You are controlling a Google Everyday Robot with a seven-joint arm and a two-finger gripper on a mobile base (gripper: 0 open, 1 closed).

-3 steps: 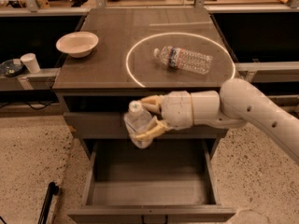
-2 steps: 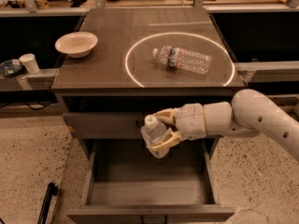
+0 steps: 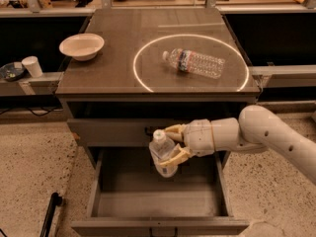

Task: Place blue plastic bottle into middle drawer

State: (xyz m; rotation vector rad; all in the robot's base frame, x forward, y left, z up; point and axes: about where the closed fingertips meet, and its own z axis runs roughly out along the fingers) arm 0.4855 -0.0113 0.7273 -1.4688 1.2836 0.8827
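Note:
The blue plastic bottle (image 3: pixel 161 153), clear with a white cap, is held upright in my gripper (image 3: pixel 174 143), whose tan fingers (image 3: pixel 175 156) are shut around its body. The gripper reaches in from the right, in front of the cabinet. The bottle hangs over the back part of the open middle drawer (image 3: pixel 158 201), a deep grey drawer pulled out at the bottom. The bottle's base is above the drawer floor, not touching it as far as I can see.
A ribbed clear bottle with a red-and-blue label (image 3: pixel 193 62) lies inside a white circle on the cabinet top (image 3: pixel 118 63). A white bowl (image 3: pixel 82 46) sits at the top's left. The shallower closed drawer (image 3: pixel 108 131) is above. A white cup (image 3: pixel 33 66) stands on a left ledge.
My gripper with the bottle has moved right and lower, from in front of the upper drawer front to over the open drawer's back part.

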